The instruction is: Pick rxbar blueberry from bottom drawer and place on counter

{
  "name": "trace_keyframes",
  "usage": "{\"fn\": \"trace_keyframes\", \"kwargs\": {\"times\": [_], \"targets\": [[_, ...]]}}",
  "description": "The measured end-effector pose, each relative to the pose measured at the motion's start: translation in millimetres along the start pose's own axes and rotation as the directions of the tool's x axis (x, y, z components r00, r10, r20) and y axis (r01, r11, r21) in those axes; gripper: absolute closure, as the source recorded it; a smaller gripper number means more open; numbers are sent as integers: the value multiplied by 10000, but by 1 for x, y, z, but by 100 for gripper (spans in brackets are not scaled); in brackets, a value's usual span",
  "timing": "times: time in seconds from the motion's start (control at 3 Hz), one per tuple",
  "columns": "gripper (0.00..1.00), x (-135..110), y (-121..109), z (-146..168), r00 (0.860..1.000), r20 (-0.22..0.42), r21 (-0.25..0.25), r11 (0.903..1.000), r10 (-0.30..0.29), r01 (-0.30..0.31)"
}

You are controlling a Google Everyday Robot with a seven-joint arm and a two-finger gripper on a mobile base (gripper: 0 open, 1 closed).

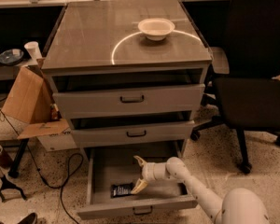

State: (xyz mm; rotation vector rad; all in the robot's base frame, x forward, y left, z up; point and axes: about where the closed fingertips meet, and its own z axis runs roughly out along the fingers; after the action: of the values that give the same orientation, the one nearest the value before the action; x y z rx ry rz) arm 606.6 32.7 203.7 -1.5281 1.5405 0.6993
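3 drawers (130, 99), 1 bowl (156, 28), 1 hand (137, 174) in btm drawer (135, 209).

Gripper (138, 173) beside rxbar (122, 190) in bottom drawer (107, 168)

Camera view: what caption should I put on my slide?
The robot's open tool hangs inside the bottom drawer, next to the rxbar blueberry.

Dark rxbar blueberry (121, 190) flat in open bottom drawer (106, 171), claw (138, 174) beside.
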Motion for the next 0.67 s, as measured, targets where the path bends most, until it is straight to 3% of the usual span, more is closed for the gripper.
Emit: {"fn": "trace_keyframes", "kwargs": {"times": [0.33, 0.67], "targets": [[0, -5, -9, 2, 9937, 415, -93, 9945, -1039, 1043], [9, -6, -13, 21, 9865, 610, -885, 9836, -1520, 1570]]}}
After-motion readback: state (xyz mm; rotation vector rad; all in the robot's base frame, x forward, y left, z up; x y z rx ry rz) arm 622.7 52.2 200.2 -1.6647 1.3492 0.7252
